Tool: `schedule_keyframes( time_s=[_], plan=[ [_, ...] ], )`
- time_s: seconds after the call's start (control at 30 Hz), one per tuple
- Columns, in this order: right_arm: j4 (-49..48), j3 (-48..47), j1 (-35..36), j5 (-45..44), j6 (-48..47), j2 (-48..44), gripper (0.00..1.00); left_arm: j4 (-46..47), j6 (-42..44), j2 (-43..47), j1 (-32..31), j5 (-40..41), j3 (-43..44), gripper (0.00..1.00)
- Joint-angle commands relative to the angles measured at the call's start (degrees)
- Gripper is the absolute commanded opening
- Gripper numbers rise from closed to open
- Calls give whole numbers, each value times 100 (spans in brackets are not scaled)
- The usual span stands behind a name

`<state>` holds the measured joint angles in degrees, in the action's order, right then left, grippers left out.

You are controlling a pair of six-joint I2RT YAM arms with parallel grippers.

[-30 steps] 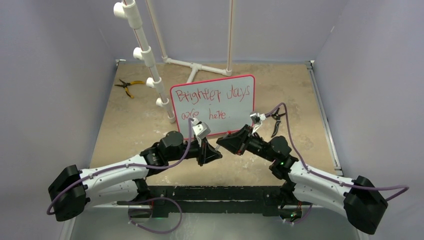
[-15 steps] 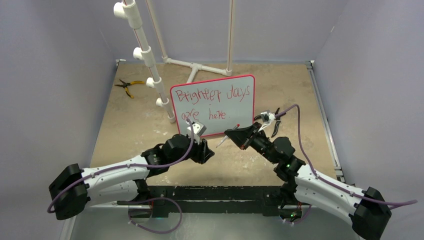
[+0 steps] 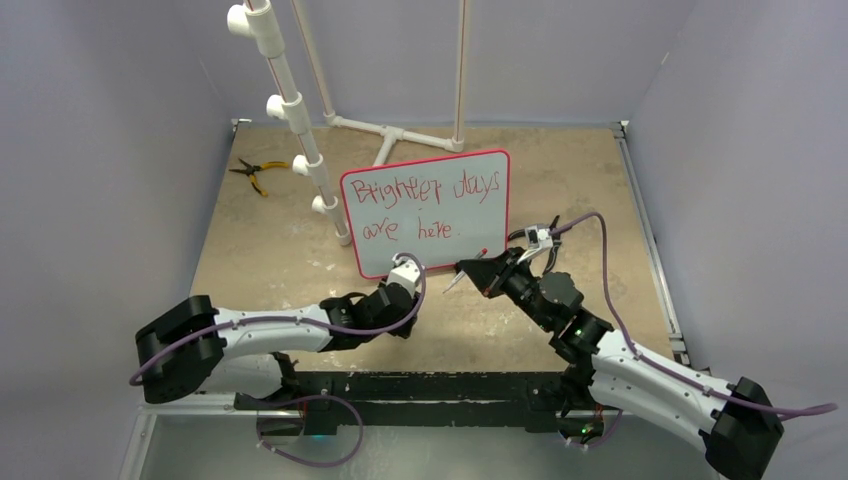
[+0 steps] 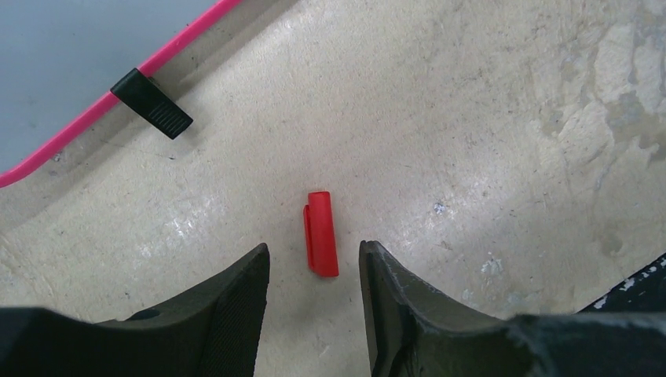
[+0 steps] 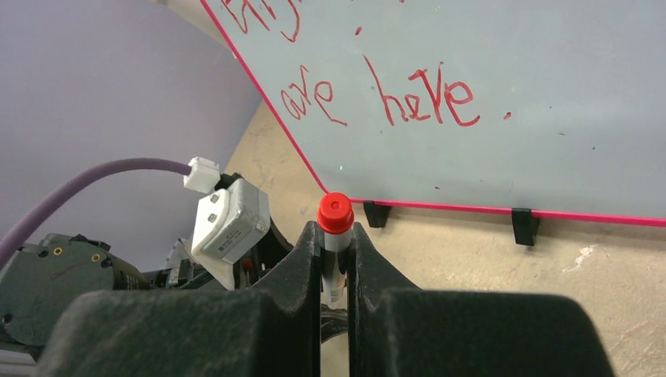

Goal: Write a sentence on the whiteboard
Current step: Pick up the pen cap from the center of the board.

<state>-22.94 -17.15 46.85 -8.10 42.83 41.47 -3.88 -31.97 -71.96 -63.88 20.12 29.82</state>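
Since a second ago the left arm is reaching lower and flatter across the worktop (image 3: 560,170), and its gripper has gone from closed to open. The right arm has drawn back toward its own side, tightening around the pen it is carrying.

The left gripper (image 4: 314,250) is hanging just above the worktop with its jaws apart, grasping nothing. A small red cap (image 4: 320,234) is lying flat on the surface in the gap just ahead of the two fingertips, touching neither. In the left wrist view a black foot (image 4: 151,103) of the board is sitting near the upper left, under the red frame edge.

The right gripper (image 5: 335,229) is clenching a marker (image 5: 335,210). Its pale barrel is sitting pinched between the jaws and its round red end is poking out past the fingertips, pointing toward the bottom edge of the board.

The whiteboard (image 3: 480,190) is standing upright on its feet in the middle of the worktop, just beyond both grippers and touched by neither. The sentence (image 5: 424,100) is showing in red handwriting on two rows, with "are here." filling the lower row.

Yellow-handled pliers (image 3: 255,172) are lying at the far left, well apart from the board, and a white pipe frame (image 3: 295,110) is rising just beside the board's left edge.
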Motion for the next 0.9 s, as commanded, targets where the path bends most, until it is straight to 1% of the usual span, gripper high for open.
schedule_keyframes(
  time_s=[0.0, 0.2, 0.27, 0.47, 0.73, 0.87],
  plan=[
    [64, -212, 8, -323, 17, -137, 0, 273, 111, -216, -132, 243, 202, 43],
    [164, -166, 8, -435, 36, -268, 0, 300, 320, -480, -242, 333, 250, 43],
    [198, -149, 8, -515, 115, -284, 0, 300, 386, -616, -276, 366, 296, 41],
    [645, -166, 9, -622, 416, -255, 0, 266, 551, -857, -494, 739, 343, 29],
    [675, -112, 8, -497, 454, -323, 0, 254, 490, -1158, -664, 846, 375, 0],
    [721, -126, 8, -355, 454, -333, 0, 231, 465, -1152, -761, 876, 343, 0]
  ],
)
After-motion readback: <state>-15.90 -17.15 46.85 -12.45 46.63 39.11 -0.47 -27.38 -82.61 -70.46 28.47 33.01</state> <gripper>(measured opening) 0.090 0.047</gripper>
